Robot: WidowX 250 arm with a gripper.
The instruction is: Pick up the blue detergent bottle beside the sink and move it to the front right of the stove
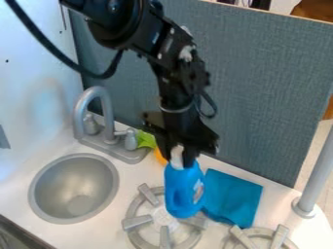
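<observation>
Camera view: blue, white-topped bottle (183,190) upright in the gripper (179,158).

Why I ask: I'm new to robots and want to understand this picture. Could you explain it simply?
The black machine is a robot arm, seen by a fixed camera looking down at a slant. It comes in from the top, and its two-finger gripper holds a blue bottle by the white top. Below is a toy kitchen counter: a round sink and gray faucet at the left, stove burners in front. A folded blue cloth lies beside the bottle; something green and something orange sit partly hidden behind.
</observation>
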